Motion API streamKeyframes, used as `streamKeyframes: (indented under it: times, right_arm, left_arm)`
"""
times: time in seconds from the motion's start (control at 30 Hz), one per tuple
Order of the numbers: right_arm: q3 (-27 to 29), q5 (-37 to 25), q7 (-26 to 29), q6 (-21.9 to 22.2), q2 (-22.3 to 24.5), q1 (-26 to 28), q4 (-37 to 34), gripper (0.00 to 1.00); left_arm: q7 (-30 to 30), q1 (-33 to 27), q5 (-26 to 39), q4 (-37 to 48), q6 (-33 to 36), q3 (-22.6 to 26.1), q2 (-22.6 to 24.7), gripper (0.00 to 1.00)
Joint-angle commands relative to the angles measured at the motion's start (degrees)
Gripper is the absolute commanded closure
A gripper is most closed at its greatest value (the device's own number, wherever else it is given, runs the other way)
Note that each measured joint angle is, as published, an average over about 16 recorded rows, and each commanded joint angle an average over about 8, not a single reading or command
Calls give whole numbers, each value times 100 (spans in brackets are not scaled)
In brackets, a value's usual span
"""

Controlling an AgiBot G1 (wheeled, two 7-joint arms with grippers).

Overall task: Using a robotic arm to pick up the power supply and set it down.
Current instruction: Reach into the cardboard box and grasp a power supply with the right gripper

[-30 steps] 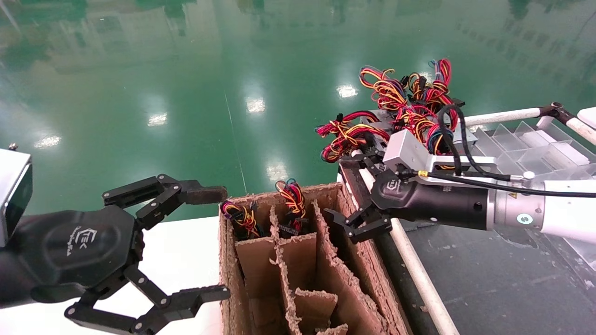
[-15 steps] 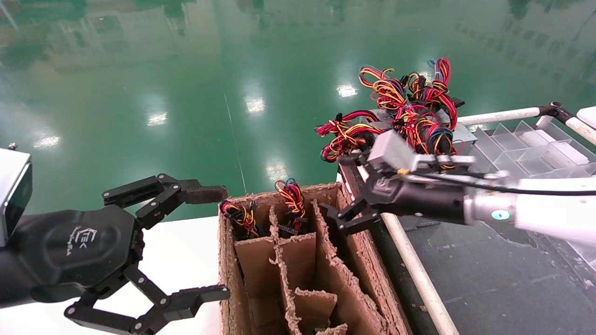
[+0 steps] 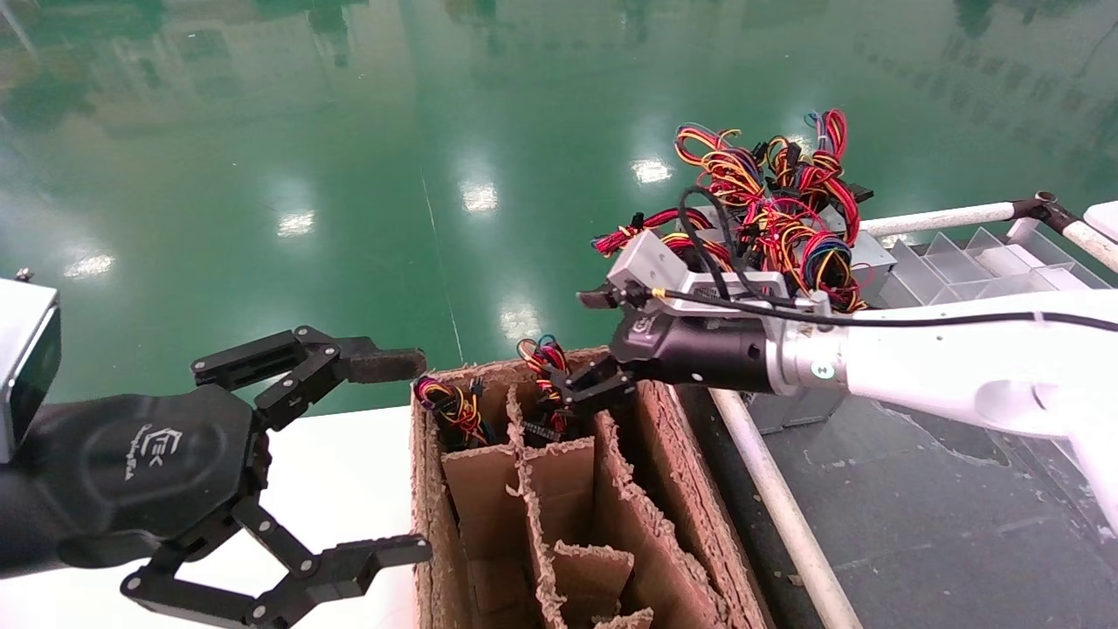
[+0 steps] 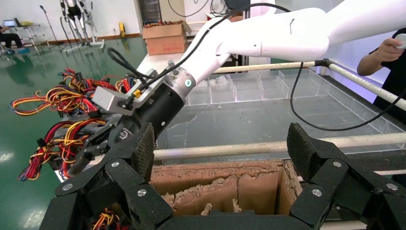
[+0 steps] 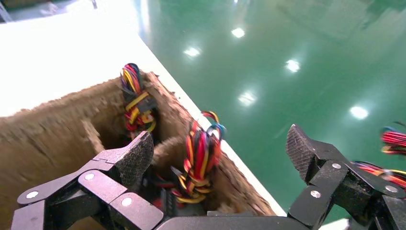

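Left gripper (image 3: 384,459) parks nearest, jaws spread wide, gripping nothing. Beyond it, the right gripper (image 3: 594,345) hangs over the cardboard box (image 3: 664,489), jaws wide apart and empty, above the power supply (image 3: 546,384) whose wires poke from a far compartment.

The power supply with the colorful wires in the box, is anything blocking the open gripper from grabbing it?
Nothing visible blocks it. The right gripper is open just above the wire bundle of the power supply in the cardboard box. Cardboard dividers stand close beside it.
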Motion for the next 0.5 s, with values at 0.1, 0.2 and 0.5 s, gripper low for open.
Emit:
streamKeyframes:
  times: [0.1,0.2,0.5]
  right_arm:
    - [-22,42,-39,-173,-247,272,-657,11]
    - [-41,29,-145,-240,-387,441,-1088,48]
    - [-30,60,-665,-264,-700,638,-1951,100]
  left_arm:
    - [0,0,0,0,0,0,0,0]
    - [0,0,0,0,0,0,0,0]
    - [0,0,-1,0,0,1,0,0]
